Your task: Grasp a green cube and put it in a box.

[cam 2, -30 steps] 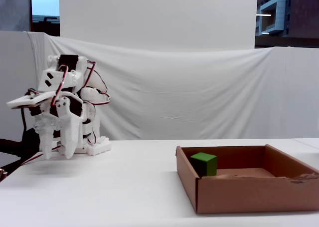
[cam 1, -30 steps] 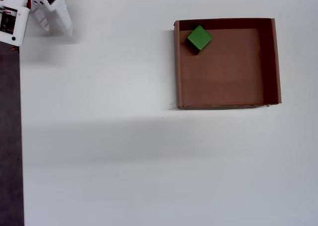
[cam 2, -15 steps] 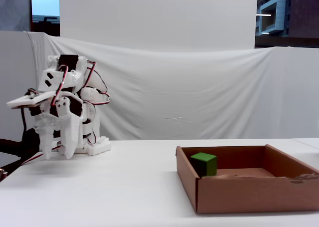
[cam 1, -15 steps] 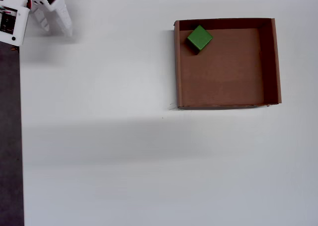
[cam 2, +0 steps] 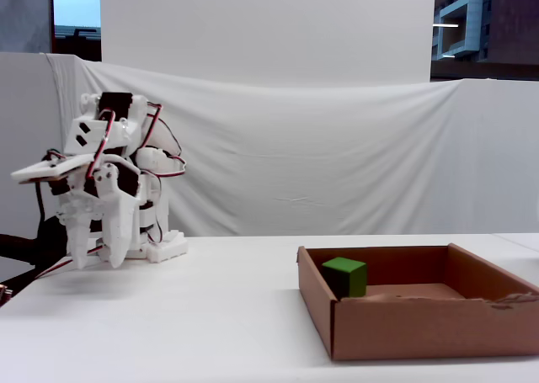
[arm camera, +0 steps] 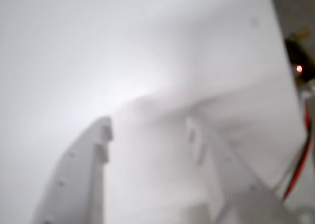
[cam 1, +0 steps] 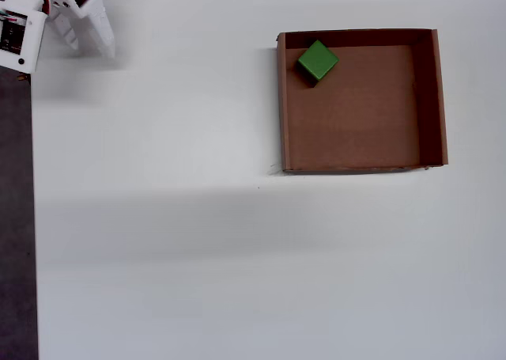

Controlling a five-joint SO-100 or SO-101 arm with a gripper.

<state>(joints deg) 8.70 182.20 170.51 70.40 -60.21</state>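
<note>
The green cube [cam 1: 318, 59] lies inside the brown cardboard box [cam 1: 282, 115], in its far left corner as the overhead view shows it, close to two walls. The fixed view shows the green cube [cam 2: 345, 276] resting on the floor behind the front wall of the box [cam 2: 421, 328]. My white gripper [cam 1: 85, 47] is folded back near the arm's base at the top left, far from the box. It points down over bare table [cam 2: 97, 263]. In the blurred wrist view the gripper [arm camera: 147, 128] stands open with only white table between its fingers.
The arm's base [cam 2: 164, 247] stands at the table's back left, with red and black wires round it. A dark strip [cam 1: 16, 217] marks the table's left edge in the overhead view. A white cloth [cam 2: 337, 156] hangs behind the table.
</note>
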